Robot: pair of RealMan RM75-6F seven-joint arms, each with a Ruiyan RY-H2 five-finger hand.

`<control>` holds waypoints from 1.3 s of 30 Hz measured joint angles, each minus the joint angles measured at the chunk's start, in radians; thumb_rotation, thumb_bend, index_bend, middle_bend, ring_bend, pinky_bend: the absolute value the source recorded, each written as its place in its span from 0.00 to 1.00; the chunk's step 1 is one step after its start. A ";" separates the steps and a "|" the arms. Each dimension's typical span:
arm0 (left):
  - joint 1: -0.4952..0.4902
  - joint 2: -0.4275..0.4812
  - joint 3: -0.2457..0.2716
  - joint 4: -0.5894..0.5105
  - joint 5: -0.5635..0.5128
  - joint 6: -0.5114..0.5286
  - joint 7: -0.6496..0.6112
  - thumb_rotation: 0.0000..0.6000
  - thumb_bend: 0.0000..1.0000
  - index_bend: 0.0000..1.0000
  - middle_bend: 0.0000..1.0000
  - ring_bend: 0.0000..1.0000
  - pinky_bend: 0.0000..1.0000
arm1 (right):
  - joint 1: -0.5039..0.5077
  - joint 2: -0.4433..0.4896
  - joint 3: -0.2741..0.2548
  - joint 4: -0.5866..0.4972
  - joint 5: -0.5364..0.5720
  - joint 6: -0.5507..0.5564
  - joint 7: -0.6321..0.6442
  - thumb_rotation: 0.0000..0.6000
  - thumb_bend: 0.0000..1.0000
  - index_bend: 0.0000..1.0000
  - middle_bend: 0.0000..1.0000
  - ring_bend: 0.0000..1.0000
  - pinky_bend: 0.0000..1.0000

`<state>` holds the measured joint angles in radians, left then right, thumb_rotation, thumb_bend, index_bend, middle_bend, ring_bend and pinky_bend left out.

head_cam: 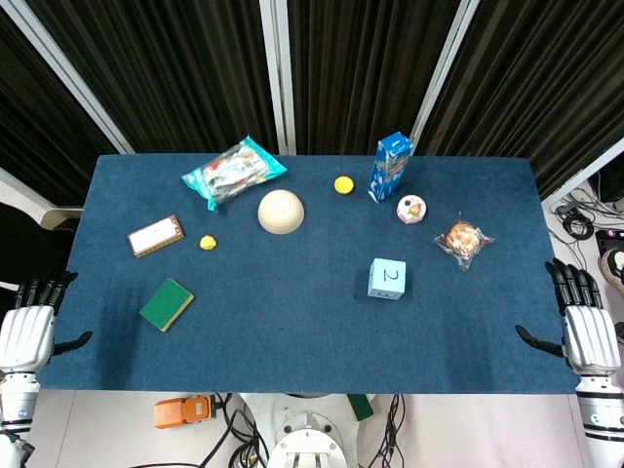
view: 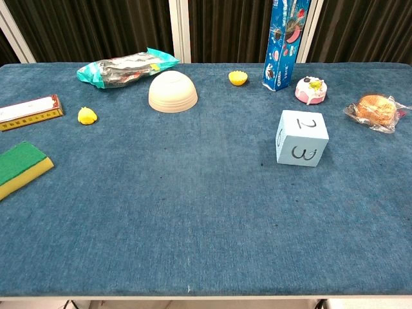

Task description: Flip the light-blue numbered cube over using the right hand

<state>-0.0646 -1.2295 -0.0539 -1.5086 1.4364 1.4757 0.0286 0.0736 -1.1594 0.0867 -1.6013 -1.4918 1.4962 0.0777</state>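
At the surface's (head_cam: 292,322) left edge, far left of the cube (head_cam: 387,278), the left robot hand (head_cam: 27,331) hangs off the blue cloth with fingers spread, holding nothing. Next rightward, a green-and-yellow sponge (head_cam: 167,304) lies well left of the cube and slightly nearer the robot. A red-edged box (head_cam: 155,235) and a small yellow toy (head_cam: 208,242) sit left of the cube and farther back. A teal snack bag (head_cam: 232,173) lies far back and left of the cube. An upturned cream bowl (head_cam: 281,212) rests back-left of the cube, nearer to it than the bag. A yellow cup (head_cam: 343,184) sits behind the cube, a little to its left.

The cube itself stands alone right of centre, touching nothing, a 2 on its top face and a 3 on the face toward the robot in the chest view (view: 301,138).

A blue carton (head_cam: 389,167) stands upright directly behind the cube. A pink cake (head_cam: 411,209) sits back-right of the cube, and a wrapped bun (head_cam: 463,240) lies to the cube's right, slightly back. Far right of the cube, off the surface's edge, the right robot hand (head_cam: 583,331) waits with fingers spread and empty.
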 measured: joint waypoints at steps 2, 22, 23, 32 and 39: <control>0.000 -0.002 -0.001 0.001 0.000 0.001 0.000 1.00 0.04 0.15 0.14 0.03 0.00 | 0.003 -0.001 0.000 0.000 0.001 -0.006 -0.001 0.92 0.27 0.00 0.08 0.00 0.00; -0.002 -0.021 0.002 0.035 0.016 0.007 -0.035 1.00 0.04 0.15 0.14 0.03 0.00 | 0.215 -0.021 0.075 -0.298 0.281 -0.293 -0.463 0.92 0.25 0.00 0.04 0.00 0.07; -0.001 -0.022 0.003 0.040 0.016 0.007 -0.040 1.00 0.04 0.15 0.14 0.03 0.00 | 0.247 -0.030 0.087 -0.318 0.341 -0.316 -0.516 0.92 0.25 0.00 0.04 0.00 0.07; 0.012 -0.038 0.010 0.090 0.006 0.003 -0.085 1.00 0.04 0.15 0.14 0.03 0.00 | 0.508 -0.163 0.161 -0.382 0.791 -0.364 -0.841 0.92 0.25 0.00 0.04 0.00 0.08; 0.010 -0.052 0.013 0.124 0.006 -0.010 -0.111 1.00 0.04 0.15 0.14 0.03 0.00 | 0.693 -0.292 0.202 -0.332 1.064 -0.316 -1.002 0.92 0.25 0.00 0.05 0.00 0.11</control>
<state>-0.0548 -1.2816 -0.0409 -1.3842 1.4424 1.4653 -0.0829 0.7669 -1.4513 0.2885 -1.9334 -0.4283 1.1805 -0.9242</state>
